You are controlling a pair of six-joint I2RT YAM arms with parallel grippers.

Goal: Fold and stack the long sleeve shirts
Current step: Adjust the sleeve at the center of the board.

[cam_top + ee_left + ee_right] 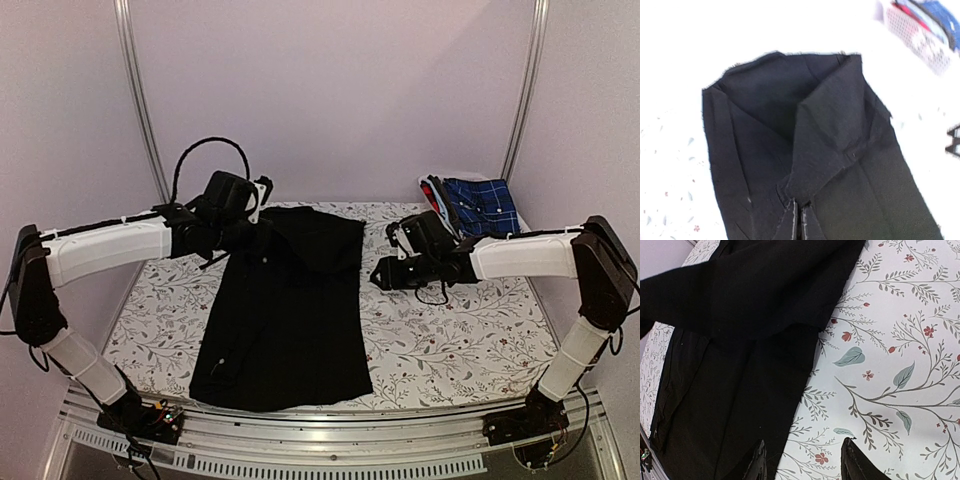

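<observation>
black shirt [285, 320] is laid left of centre on the desk [460, 340], judged limp and light, best pinched at a fold edge; left pincer [799, 207] is clamped on its far-end fold, right pincer [804, 444] is held half open, empty, alongside.

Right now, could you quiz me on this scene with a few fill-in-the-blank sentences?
1. The left pincer is shut on the ____ shirt.
2. The right pincer is ____ and holds nothing.
3. In the white basket lies a checked cloth whose main colour is ____.
Missing words: black; open; blue.
</observation>
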